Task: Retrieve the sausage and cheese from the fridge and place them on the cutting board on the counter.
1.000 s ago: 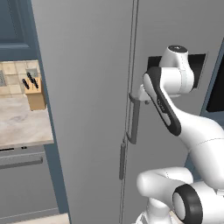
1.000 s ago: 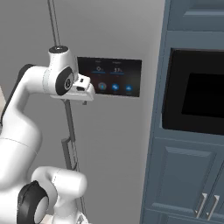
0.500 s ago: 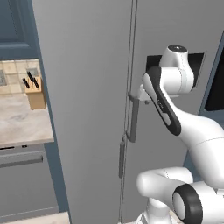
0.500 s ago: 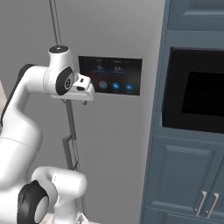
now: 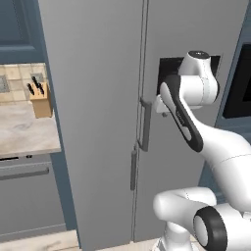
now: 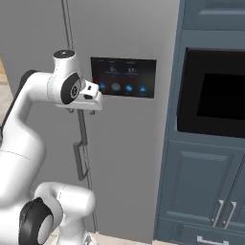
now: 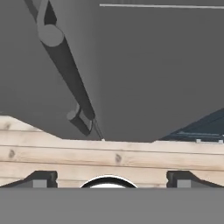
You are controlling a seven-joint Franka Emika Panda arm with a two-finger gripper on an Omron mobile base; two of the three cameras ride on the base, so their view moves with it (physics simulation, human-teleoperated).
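Note:
The fridge stands with both doors closed, so the sausage and cheese are hidden inside. My gripper hovers at the top of the right door's vertical bar handle, pointing down along the door. In the hand view the two fingertips stand wide apart with nothing between them, and the handle runs diagonally above them. A stretch of the beige counter shows at the left; the cutting board is out of view.
A tan knife block stands on the counter's back edge. A dark touchscreen sits on the fridge door behind my hand. To the right are a built-in black oven and blue cabinets. Wooden floor lies below.

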